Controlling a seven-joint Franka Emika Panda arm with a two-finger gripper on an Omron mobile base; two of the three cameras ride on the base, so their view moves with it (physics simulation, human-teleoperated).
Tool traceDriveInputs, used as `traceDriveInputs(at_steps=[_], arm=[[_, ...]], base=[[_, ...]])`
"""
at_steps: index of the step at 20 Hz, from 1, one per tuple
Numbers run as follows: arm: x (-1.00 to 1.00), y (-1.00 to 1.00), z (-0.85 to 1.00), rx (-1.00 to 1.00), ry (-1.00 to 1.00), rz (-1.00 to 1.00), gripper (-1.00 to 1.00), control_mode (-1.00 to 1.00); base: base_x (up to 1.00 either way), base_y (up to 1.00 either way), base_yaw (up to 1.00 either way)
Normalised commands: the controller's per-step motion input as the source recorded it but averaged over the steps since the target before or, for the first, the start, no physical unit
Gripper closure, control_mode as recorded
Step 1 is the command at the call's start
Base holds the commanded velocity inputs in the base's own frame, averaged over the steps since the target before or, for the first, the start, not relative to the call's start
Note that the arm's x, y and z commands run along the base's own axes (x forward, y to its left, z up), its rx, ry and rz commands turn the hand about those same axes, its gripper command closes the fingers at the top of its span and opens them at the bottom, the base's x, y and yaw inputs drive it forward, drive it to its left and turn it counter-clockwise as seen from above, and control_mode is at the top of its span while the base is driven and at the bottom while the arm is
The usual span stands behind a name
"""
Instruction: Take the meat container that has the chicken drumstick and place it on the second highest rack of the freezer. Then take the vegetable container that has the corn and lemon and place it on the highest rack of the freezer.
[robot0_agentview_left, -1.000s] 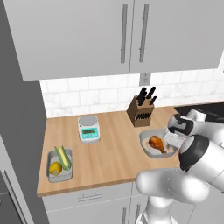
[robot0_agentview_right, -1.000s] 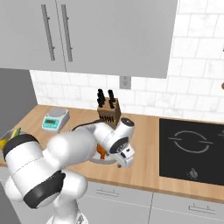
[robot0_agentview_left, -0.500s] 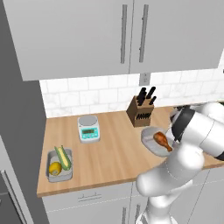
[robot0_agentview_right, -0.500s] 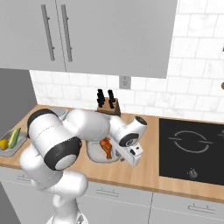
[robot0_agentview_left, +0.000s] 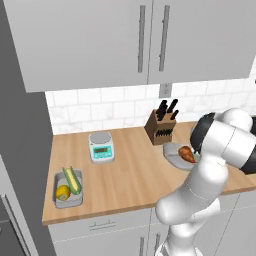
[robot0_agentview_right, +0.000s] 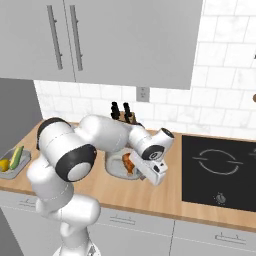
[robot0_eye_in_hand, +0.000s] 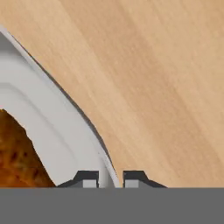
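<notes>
Item: meat container (robot0_eye_in_hand: 57, 127), pale grey, shallow. It was held a little above the wooden surface (robot0_agentview_left: 130, 180) just in front of the knife block (robot0_agentview_left: 161, 126). I had the tool (robot0_eye_in_hand: 109, 178) standing wide a second earlier; by this moment its two tips had closed onto the container's rim, one tip inside the wall, one outside. I judged the grasp made and the lift toward the freezer already begun.

Item: chicken drumstick (robot0_agentview_right: 129, 163), orange-brown, lying flat in that container. Its long axis ran roughly front to back across the dish, but I could not tell which end was the bone.

Item: vegetable container (robot0_agentview_left: 67, 189), well apart at the surface's left end, untouched. The corn (robot0_agentview_left: 72, 179) lay lengthwise in it, long axis front to back; the lemon (robot0_agentview_left: 62, 192) lay beside it, toward the front.

Item: kitchen scale (robot0_agentview_left: 101, 147), between the two containers, near the wall.
</notes>
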Motion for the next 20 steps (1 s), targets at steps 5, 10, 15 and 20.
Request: traceDriveInputs(at_steps=[5,10,15,20], arm=[[-0.52,0.31,0.65,-0.08,-0.29,0.00,1.00,-1.00],[-0.74,0.70,0.71,-0.19,-0.35,0.00,1.00,-1.00],[-0.61,0.96,0.89,-0.19,-0.28,0.00,1.00,-1.00],[-0.17,1.00,0.78,-0.10,-0.09,0.00,1.00,-1.00]], base=[[0.00,0.00,0.00],[0.00,0.00,0.00],[0.00,0.00,0.00],[0.00,0.00,0.00]])
